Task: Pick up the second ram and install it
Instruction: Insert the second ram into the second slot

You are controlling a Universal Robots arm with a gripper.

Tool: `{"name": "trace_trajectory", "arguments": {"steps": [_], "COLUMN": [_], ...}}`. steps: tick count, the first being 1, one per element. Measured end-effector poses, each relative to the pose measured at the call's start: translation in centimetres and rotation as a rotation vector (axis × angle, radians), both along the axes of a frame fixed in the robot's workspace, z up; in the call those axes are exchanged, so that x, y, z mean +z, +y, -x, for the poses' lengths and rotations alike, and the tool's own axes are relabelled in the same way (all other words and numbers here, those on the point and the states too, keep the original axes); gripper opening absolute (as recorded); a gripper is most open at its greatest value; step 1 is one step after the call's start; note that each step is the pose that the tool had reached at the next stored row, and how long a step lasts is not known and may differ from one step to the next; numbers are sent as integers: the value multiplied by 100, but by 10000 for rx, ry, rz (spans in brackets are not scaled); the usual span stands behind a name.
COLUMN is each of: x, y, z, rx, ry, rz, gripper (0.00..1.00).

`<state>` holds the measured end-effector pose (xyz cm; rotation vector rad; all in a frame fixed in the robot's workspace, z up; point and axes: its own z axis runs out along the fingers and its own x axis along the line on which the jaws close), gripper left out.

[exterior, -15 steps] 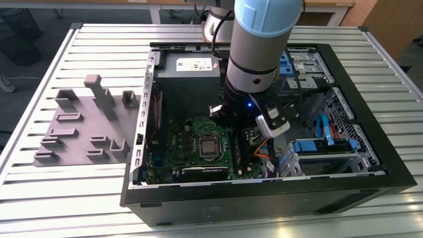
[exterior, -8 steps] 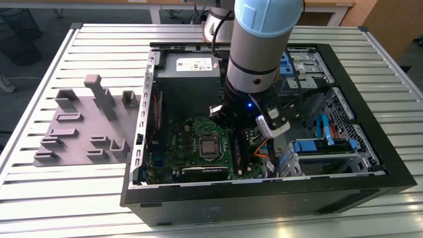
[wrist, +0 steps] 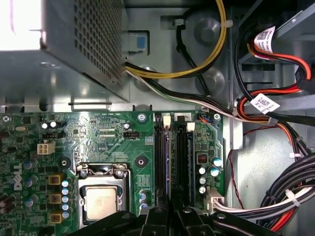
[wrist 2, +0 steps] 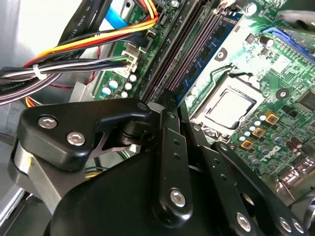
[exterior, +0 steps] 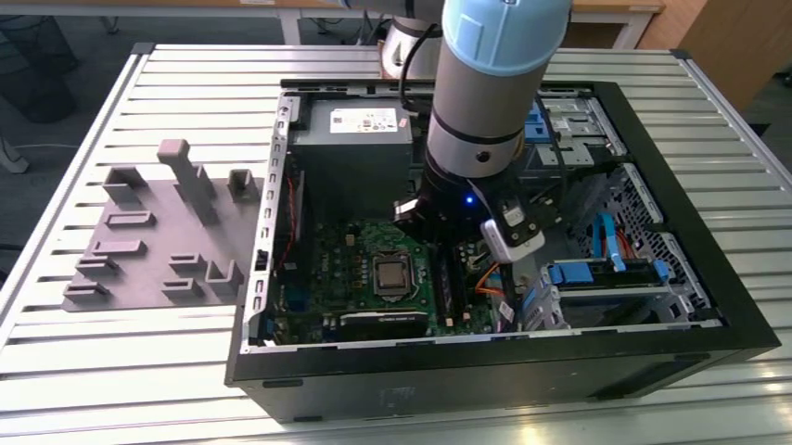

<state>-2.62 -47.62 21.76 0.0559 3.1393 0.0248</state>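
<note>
— Reaching down from above, the arm in the exterior view sits inside the open computer case (exterior: pixel 693 306), its gripper (exterior: pixel 461 248) low over the motherboard (exterior: pixel 359 269), just beside the processor (exterior: pixel 392 275). A grey fixture tray (exterior: pixel 155 232) lies on the slatted table (exterior: pixel 74 139) at the exterior view's left.

— And the second wrist view?

— The gripper (wrist 2: pixel 166 101) meets the memory slots (wrist 2: pixel 170 69); the second ram (wrist 2: pixel 206 49), blue with dark chips, lies along a slot next to them.

— The first wrist view?

— Black fingers (wrist: pixel 156 216) sit over the slots, with a blue edge (wrist: pixel 168 162) between them. The jaws look drawn close together, though I cannot tell whether they pinch the stick.
</note>
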Motion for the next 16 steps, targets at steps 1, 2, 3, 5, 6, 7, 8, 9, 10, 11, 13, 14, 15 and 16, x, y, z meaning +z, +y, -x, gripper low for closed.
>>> {"name": "trace_trajectory", "arguments": {"steps": [1,2,3,5,6,7,8,9,10,11,13,14,15,16], "x": [-3,-8,-14,-26,-31,-35,-40,-43,-46,-49,-52,-54,-55,-56], "y": [0,1,1,0,0,0,0,0,0,0,0,0,0,0], "z": [0,0,0,-1,-1,-1,-1,0,0,3,13,18,20,20], "rx": [-10,-18,-21,-22,-21,-22,-22,-22,-20,-18,18,50,73,73], "ry": [0,-1,-1,-1,0,-1,0,0,0,0,1,0,0,0], "rz": [0,-2,-3,-2,-1,0,-1,-1,0,0,0,0,0,-1], "gripper": [14,14,14,14,14,14,14,14,14,14,14,14,14,14]}}
